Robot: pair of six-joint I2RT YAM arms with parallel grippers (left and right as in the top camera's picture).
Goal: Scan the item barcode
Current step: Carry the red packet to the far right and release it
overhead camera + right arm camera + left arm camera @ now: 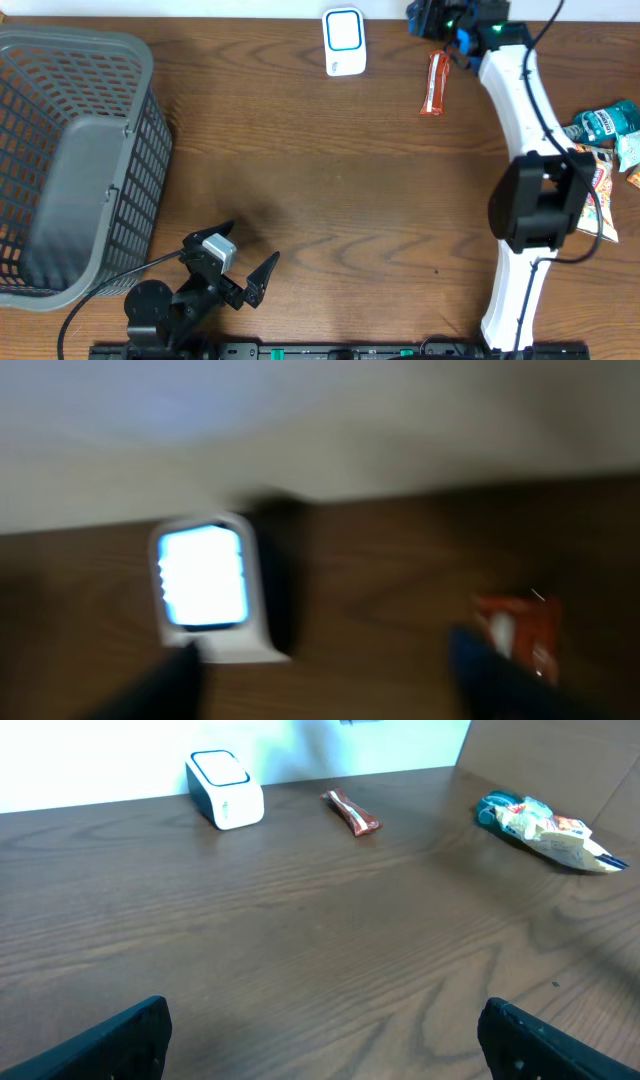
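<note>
- Nearest the lens, the left hand [325, 1020] hangs well above the bench [300, 920], jaws spread wide and holding nothing.
- Across the bench, the right hand [320, 660] hovers by the far edge. Its view is blurred, yet the two dark fingers stand well apart with nothing between them.
- Just beside that hand lies the red snack bar [435, 84], flat on the wood, to the right of the white barcode scanner [344, 41] and apart from it.
- Farther out sit a heap of snack packets [603, 125] at the right edge and a grey plastic basket [100, 45] at the left.
- Likely risks: the bar looks thin, flat and slick, so a pick-up could skid it away or pinch only a corner. Which way its barcode faces cannot be told, and the wrong side shown to the scanner's lit window would not read.
</note>
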